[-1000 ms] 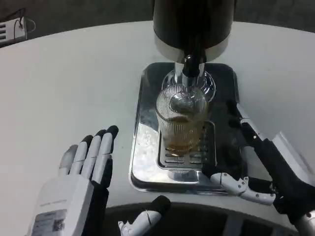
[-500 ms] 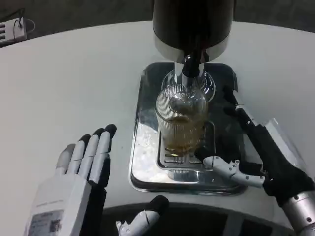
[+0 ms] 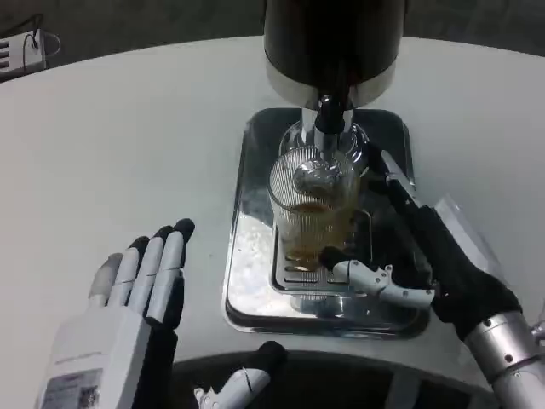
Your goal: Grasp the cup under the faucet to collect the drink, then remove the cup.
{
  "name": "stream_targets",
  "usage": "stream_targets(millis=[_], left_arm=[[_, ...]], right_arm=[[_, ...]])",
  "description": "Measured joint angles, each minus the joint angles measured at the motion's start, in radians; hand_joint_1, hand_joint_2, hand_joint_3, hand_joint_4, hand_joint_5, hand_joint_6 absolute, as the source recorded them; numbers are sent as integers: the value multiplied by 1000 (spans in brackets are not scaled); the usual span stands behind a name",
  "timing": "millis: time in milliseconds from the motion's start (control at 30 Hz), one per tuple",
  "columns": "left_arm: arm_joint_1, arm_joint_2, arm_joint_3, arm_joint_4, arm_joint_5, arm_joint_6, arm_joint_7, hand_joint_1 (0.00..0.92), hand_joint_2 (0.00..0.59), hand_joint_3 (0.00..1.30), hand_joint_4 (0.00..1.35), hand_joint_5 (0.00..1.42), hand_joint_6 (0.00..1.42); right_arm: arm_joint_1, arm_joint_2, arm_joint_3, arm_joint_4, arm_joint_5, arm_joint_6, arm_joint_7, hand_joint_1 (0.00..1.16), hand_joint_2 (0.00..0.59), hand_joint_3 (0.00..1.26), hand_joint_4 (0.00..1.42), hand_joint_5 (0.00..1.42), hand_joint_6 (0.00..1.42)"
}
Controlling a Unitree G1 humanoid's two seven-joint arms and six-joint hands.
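Cup: we see a clear ribbed cup standing upright on the little grate in the middle of the shiny metal tray. It sits right under the faucet.
Drink: there is brown drink in the bottom part of the cup. The top part looks see-through.
Drink machine: the dark round machine stands at the far end of the tray, and its faucet points down into the cup's mouth.
Right hand: our right hand reaches in from the right side, over the tray. Its fingers are spread around the cup. The thumb lies low, near the cup's bottom front, and the other fingers reach along the cup's right side. We cannot tell if they touch the cup yet, and nothing is gripped.
Left hand: our left hand is over the white table, well apart from the tray on its left. Its fingers are straight and a bit apart, and it holds nothing.
Far corner: a small white thing lies at the table's far left edge.
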Motion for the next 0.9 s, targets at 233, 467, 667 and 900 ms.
stream_targets(millis=[233, 467, 667, 900], left_arm=[[4, 0, 13, -9, -1, 4, -12, 0, 162, 0, 0, 0, 0], [11, 0, 16, -20, -1, 7, -18, 0, 162, 0, 0, 0, 0], [14, 0, 21, -22, -2, 10, -18, 0, 162, 0, 0, 1, 0], [31, -2, 29, -27, -3, 11, -18, 0, 162, 0, 0, 1, 0]], right_arm=[[-47, 15, 5, 54, 3, 0, -17, 616, 226, 0, 43, 118, 267], [-58, 24, 15, 63, 5, 0, -24, 625, 221, 0, 63, 134, 280], [-59, 30, 33, 63, 6, -1, -27, 626, 221, 0, 69, 142, 286], [-74, 43, 56, 78, 7, -1, -28, 627, 221, 0, 73, 144, 287]])
